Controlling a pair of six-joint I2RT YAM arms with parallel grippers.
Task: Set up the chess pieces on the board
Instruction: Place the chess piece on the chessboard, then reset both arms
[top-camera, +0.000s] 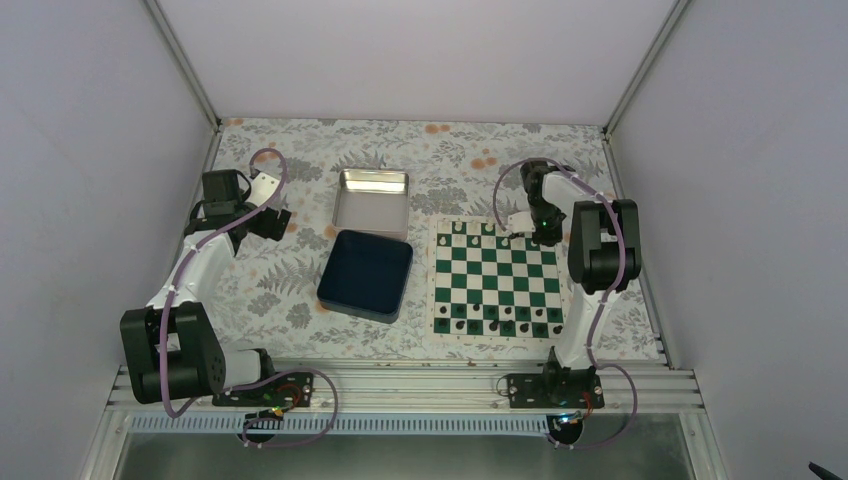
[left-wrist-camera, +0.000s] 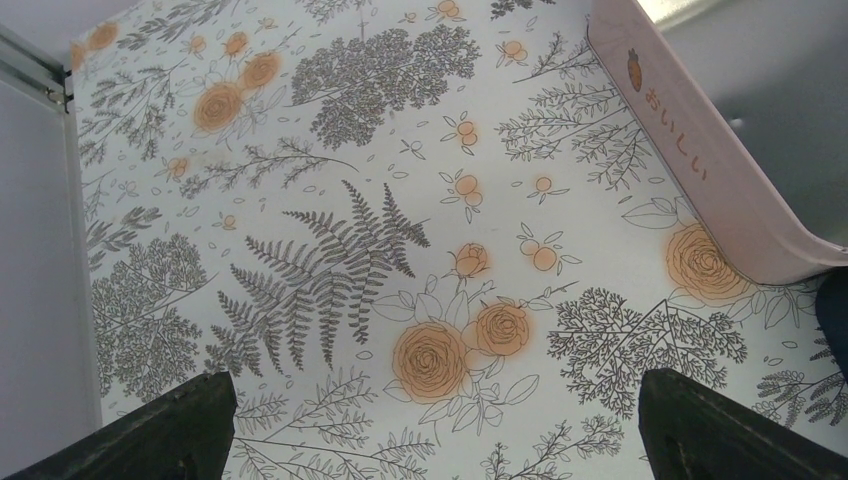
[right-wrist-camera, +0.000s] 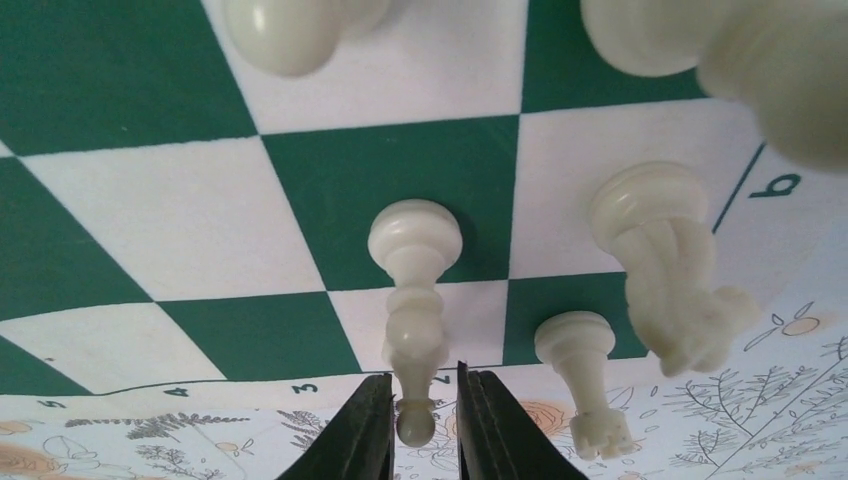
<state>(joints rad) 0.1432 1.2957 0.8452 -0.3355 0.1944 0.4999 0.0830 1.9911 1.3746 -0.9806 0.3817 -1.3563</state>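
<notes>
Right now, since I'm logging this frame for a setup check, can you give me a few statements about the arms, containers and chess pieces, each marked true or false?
1. The left gripper is open with nothing between its fingers. True.
2. The right gripper hangs over the blue tray. False: it is at the far right corner of the board, its fingers either side of the top of a white piece.
3. The metal tin lies beyond the blue tray, left of the board. True.
4. The black pieces stand along the board's far edge. False: they stand on the near rows.
</notes>
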